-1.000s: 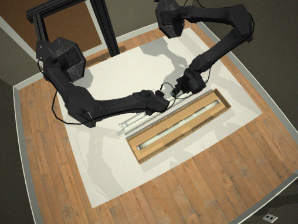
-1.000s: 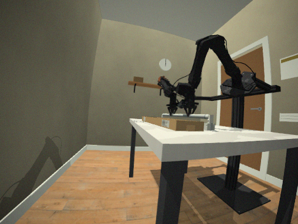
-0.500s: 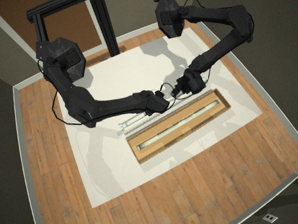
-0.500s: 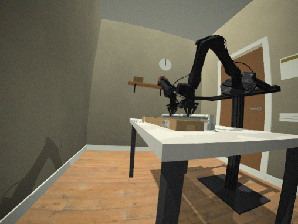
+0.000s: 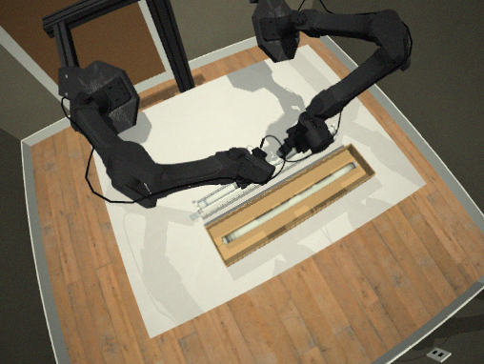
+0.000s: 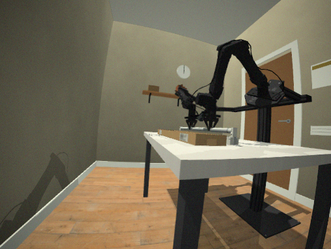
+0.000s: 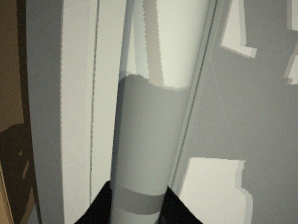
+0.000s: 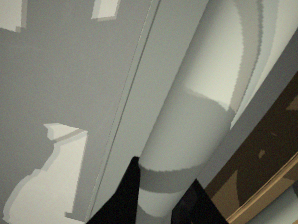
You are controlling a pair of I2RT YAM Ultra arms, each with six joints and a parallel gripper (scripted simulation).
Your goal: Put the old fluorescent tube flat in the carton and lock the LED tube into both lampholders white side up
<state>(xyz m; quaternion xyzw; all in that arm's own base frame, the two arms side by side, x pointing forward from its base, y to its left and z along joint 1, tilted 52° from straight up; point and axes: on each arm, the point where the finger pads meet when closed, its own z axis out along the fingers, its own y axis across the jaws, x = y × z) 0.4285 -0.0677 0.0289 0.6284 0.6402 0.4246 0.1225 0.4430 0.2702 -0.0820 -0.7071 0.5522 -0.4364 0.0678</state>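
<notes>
A pale tube, the old fluorescent tube [image 5: 291, 200], lies lengthwise on the floor of the open brown carton [image 5: 283, 201]. The grey light fixture [image 5: 216, 202] runs along the carton's far side, close beside it. Both grippers are shut on a second white tube, the LED tube [image 7: 160, 96], held level along the fixture; it also shows in the right wrist view [image 8: 193, 129]. My left gripper [image 5: 289, 151] grips it nearer the far end, and my right gripper [image 5: 272, 175] grips it near the middle. The arms hide the tube's ends, so I cannot tell whether they sit in the lampholders.
The carton sits flat on the white bench top, well inside the bench edges. A lampholder block [image 6: 233, 135] stands at the near end of the fixture in the exterior view. The black arm stand [image 5: 167, 43] rises behind the bench.
</notes>
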